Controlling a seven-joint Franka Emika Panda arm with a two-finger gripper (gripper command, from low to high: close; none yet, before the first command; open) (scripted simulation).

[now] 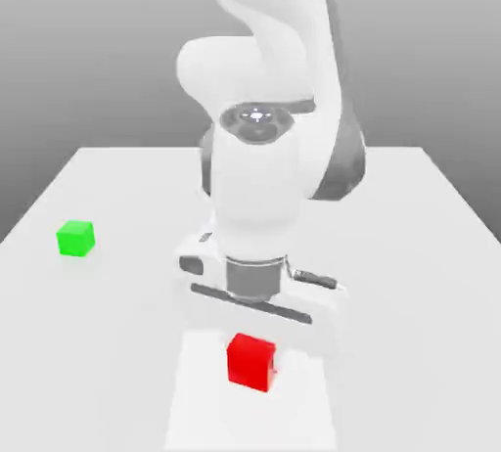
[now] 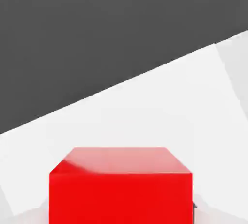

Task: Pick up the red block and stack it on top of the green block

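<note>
The hand (image 1: 256, 328) is low over the white tabletop (image 1: 411, 274), directly above the red block (image 1: 250, 361). If it is released or clenched on the block, I cannot tell. The red block sits near the front edge. The green block (image 1: 75, 238) stands well apart, toward the exterior view's left.
</note>
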